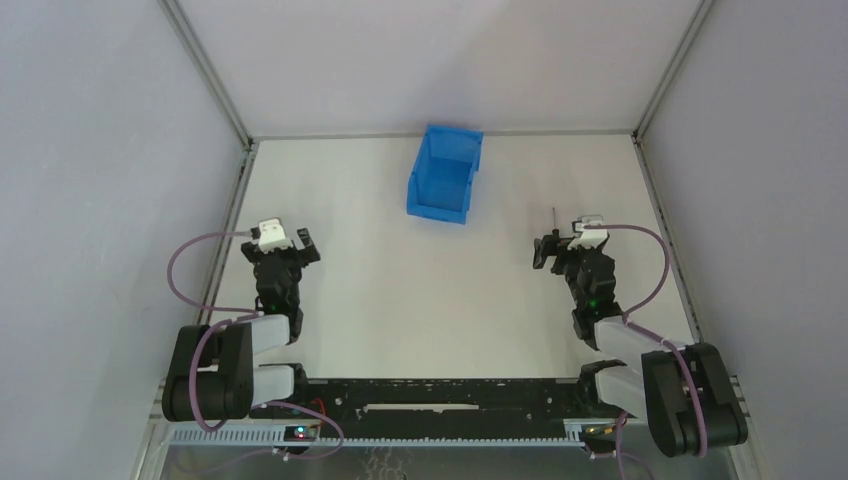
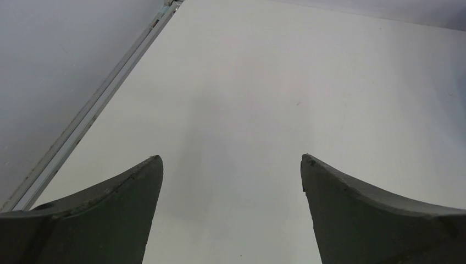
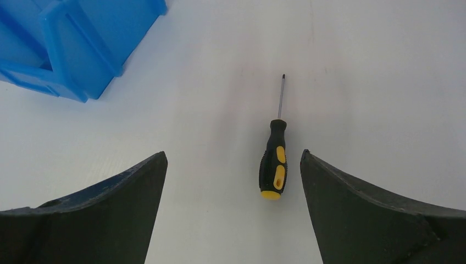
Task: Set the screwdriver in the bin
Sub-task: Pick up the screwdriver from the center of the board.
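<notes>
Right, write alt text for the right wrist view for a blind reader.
A small black-and-yellow screwdriver lies flat on the white table in the gap of the open right tool, shaft pointing away. A blue bin sits at upper left.

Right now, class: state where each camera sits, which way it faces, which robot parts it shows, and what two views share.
Top external: above and behind the bases, looking down over the table; both arms, left end effector and right end effector show.
Left wrist: on the left arm, facing forward and down at table surface; its two fingers show.
Right wrist: on the right arm, facing down at the screwdriver, the bin upper left; its fingers show.
Shared: top external and right wrist both show screwdriver and bin.
</notes>
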